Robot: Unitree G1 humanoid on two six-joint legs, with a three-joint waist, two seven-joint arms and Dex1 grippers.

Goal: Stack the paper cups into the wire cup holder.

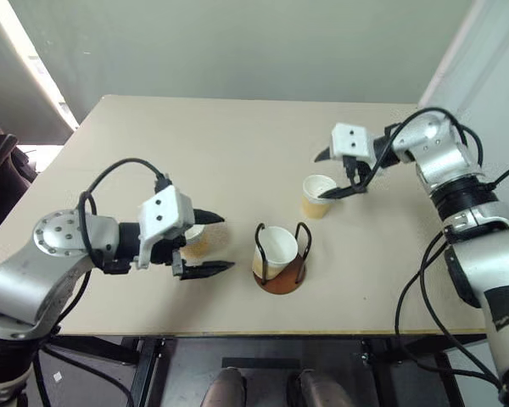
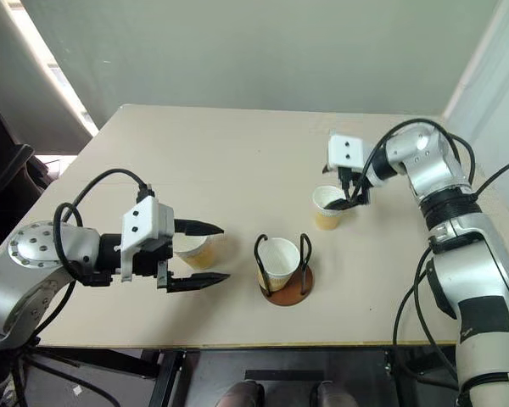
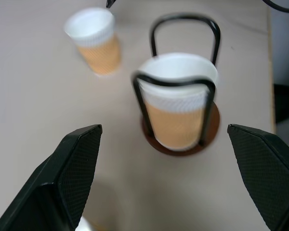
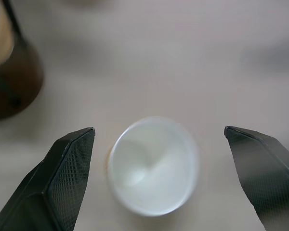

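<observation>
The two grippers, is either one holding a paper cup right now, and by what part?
Nothing is held. The right gripper is open above a tan ribbed paper cup; the left gripper is open around another cup.

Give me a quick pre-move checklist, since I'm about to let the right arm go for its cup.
1. Right gripper open: ok.
2. Upright cup lies between its fingers: ok.
3. Wire cup holder standing upright on the table: ok.
4. Holder already has one cup seated, leaning slightly; room for another on top: cannot tell.
5. Left gripper open, clear of the holder: ok.
6. Third cup sits between the left gripper's fingers, not gripped: ok.
</observation>
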